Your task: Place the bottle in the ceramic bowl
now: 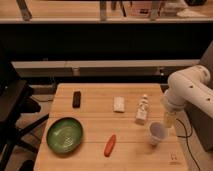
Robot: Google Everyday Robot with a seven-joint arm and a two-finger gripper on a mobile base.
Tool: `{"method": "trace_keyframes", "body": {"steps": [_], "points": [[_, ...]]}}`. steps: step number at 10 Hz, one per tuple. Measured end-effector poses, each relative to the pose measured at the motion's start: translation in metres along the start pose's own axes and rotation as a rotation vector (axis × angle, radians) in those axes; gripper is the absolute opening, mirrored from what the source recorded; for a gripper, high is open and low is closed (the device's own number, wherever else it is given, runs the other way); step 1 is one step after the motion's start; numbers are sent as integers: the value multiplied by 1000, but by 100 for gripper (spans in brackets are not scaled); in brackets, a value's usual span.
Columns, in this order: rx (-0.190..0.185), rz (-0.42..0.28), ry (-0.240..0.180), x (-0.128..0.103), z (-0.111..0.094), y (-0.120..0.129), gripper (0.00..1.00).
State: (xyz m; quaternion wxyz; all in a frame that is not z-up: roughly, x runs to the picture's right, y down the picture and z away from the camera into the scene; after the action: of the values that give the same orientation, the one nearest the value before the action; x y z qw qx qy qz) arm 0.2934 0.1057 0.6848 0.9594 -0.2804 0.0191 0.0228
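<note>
Now bottle (143, 110) upright on table (95, 125), outside ceramic bowl (65, 135); claw (169, 121) beside cup (156, 133).

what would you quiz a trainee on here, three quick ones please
1. True or false: the bottle stands upright on the table, outside the bowl.
2. Which thing is nearest the end effector? A) cup B) bowl C) white block
3. What lies on the table between bowl and cup?

Key
1. True.
2. A: the end effector hangs just beside the cup, at the table's edge.
3. The orange stick.
</note>
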Motion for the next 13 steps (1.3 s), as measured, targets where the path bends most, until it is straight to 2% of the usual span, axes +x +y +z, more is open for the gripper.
{"method": "trace_keyframes", "body": {"steps": [3, 13], "points": [[-1, -50, -15, -7, 5, -23, 80], [-18, -132, -34, -4, 24, -45, 80]]}}
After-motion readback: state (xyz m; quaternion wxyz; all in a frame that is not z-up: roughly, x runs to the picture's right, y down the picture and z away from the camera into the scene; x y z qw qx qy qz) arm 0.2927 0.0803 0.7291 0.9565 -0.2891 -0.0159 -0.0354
